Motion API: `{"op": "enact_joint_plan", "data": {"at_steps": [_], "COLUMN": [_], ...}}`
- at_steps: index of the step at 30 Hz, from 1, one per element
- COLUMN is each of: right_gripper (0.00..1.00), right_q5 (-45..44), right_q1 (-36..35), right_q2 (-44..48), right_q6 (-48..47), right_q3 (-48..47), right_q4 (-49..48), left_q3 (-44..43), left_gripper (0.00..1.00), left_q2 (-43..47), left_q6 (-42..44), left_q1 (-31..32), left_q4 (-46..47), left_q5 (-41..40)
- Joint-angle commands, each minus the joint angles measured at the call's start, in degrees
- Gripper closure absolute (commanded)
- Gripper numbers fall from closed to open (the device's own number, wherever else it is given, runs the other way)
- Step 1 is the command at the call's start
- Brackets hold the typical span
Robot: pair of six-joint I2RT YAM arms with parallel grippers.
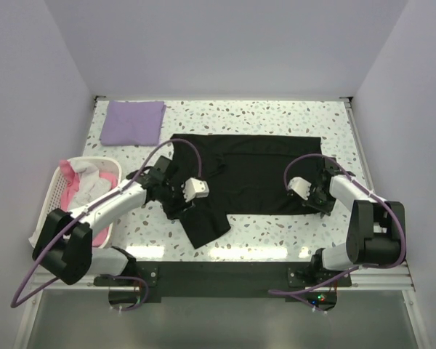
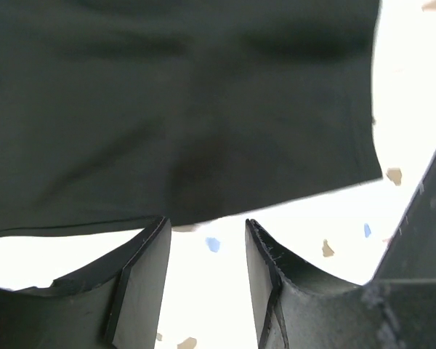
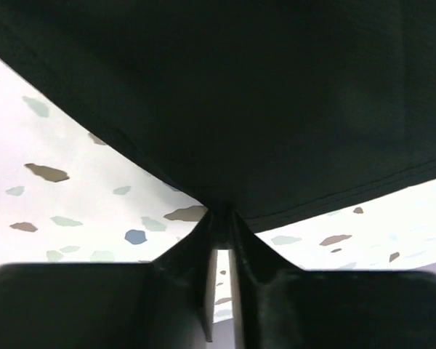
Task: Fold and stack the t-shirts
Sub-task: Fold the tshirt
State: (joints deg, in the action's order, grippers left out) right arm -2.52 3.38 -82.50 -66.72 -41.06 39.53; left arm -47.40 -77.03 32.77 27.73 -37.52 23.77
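Working black t-shirt (image 1: 254, 171), spread flat mid-surface (image 1: 276, 116), 1 sleeve trailing toward near left. Pinching its right hem with right gripper (image 3: 219, 209), jaws nearly together on the cloth edge. Holding left gripper (image 2: 206, 222) part open over bare surface, nothing between jaws, shirt's edge just past the tips. Probably lining up a 2-point hold so the fold comes over square; needs left side closed on cloth first. Parked far left: lavender t-shirt (image 1: 134, 121), folded square, likely the stack base. At left edge, basket (image 1: 58, 182) with white and pink cloth.
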Motion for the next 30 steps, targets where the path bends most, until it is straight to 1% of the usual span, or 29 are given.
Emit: {"op": "enact_joint_plan", "data": {"at_steps": [1, 3, 4, 5, 10, 16, 20, 23, 24, 26, 28, 30], "right_gripper": [0.89, 0.95, 0.99, 1.00, 1.00, 1.00, 1.00, 1.00, 1.00, 1.00, 1.00, 1.00], "right_q5": [1.6, 1.6, 1.6, 1.8, 2.0, 2.1, 2.1, 1.8, 1.9, 1.9, 2.2, 2.3], "right_q1": [0.0, 0.0, -0.1, -0.1, -0.1, -0.1, -0.1, -0.1, -0.1, -0.1, -0.1, -0.1], "right_q2": [-2.1, -2.2, -2.5, -2.5, -2.1, -2.6, -2.2, -1.6, -0.9, 0.1, 2.3, 5.2], "right_q6": [-0.3, 0.4, 0.7, 0.9, 1.1, 1.2, 0.7, 0.2, -0.1, -0.5, -1.7, -2.8], "right_q3": [1.6, 0.9, 0.6, 0.1, -0.9, -2.0, -2.3, -2.0, -1.9, -1.0, 0.1, 0.9], "right_q4": [-5.2, -5.1, -5.0, -4.8, -3.8, -3.2, -2.8, -2.1, -1.5, -0.2, 1.1, 3.4], "left_q3": [3.5, 4.1, 4.1, 4.1, 3.9, 4.7, 6.9, 8.1, 8.2, 9.0, 9.6, 9.2], "left_gripper": [0.50, 0.51, 0.52, 0.52, 0.57, 0.57, 0.57, 0.72, 0.83, 0.90, 0.99, 1.00], "left_q2": [3.3, 2.5, 2.1, 1.0, -2.2, -6.5, -9.3, -9.5, -9.4, -7.5, -4.2, -2.1], "left_q6": [6.7, 7.9, 8.2, 8.5, 10.0, 10.5, 11.4, 11.7, 11.7, 12.0, 12.0, 11.6], "left_q1": [3.8, 6.3, 6.9, 7.4, 10.8, 13.0, 13.9, 14.2, 14.2, 14.2, 14.2, 14.2], "left_q4": [-0.4, 0.7, 1.3, 2.0, 4.6, 7.7, 8.9, 8.2, 6.9, 4.9, 3.3, 0.3], "left_q5": [-2.5, -4.8, -5.6, -6.5, -8.9, -11.0, -12.6, -12.4, -12.2, -12.1, -11.8, -10.9]}}
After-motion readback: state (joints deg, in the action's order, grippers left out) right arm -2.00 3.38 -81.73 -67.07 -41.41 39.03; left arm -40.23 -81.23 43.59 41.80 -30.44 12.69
